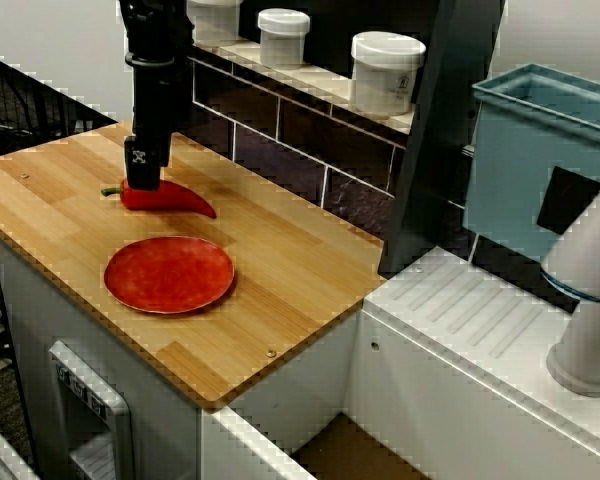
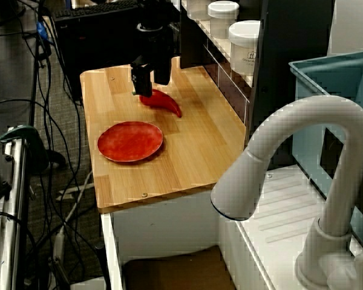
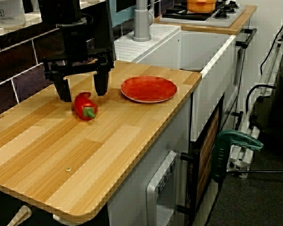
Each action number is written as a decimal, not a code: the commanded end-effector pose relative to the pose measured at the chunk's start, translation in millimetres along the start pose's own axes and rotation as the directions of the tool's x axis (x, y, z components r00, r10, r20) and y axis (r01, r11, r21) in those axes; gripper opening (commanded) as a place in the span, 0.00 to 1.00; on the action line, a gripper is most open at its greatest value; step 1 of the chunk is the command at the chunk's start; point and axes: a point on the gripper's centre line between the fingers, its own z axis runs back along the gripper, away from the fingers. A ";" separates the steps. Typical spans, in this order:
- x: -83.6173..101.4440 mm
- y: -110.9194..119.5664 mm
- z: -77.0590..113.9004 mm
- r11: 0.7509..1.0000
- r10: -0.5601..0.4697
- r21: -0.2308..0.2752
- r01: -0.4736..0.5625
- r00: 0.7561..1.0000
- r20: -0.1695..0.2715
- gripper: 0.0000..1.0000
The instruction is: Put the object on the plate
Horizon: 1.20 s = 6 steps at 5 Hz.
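One red chili pepper (image 1: 166, 197) lies on the wooden countertop (image 1: 280, 270), its green stem (image 3: 89, 112) pointing away from the plate (image 1: 169, 273), which sits close by on the same board without touching it. The black gripper (image 3: 82, 93) hangs low over the pepper's stem end with its two fingers (image 3: 62, 89) spread apart, one on each side, clamping nothing. Three white jars (image 1: 387, 72) stand on the ledge at the far edge.
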 end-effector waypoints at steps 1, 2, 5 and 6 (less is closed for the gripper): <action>1.5 9.7 -10.0 0.998 0.065 0.023 -0.065 0.998 0.003 1.00; 1.5 11.1 -14.5 0.995 0.100 0.023 -0.100 0.995 0.001 1.00; -9.6 0.2 5.4 0.987 0.158 -0.003 -0.158 0.986 0.057 0.00; -11.4 -2.3 17.4 0.987 0.162 -0.024 -0.160 0.984 0.073 0.00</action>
